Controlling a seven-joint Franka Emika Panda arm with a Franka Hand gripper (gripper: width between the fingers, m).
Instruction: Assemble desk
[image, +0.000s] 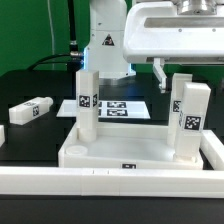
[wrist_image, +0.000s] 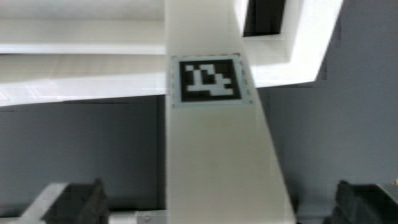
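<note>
On the black bench (image: 30, 148), the desk slab (image: 105, 152) lies flat beside the white border rail (image: 100, 186), one leg (image: 88, 108) upright near the left end and two near the right. Around the right-hand leg (wrist_image: 214, 135) of the exterior view, the jaws stand open, clear of its sides. Another leg (image: 30, 110) lies loose well apart.

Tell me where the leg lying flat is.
That leg lies on the dark table at the exterior view's left, apart from the desk slab.
</note>
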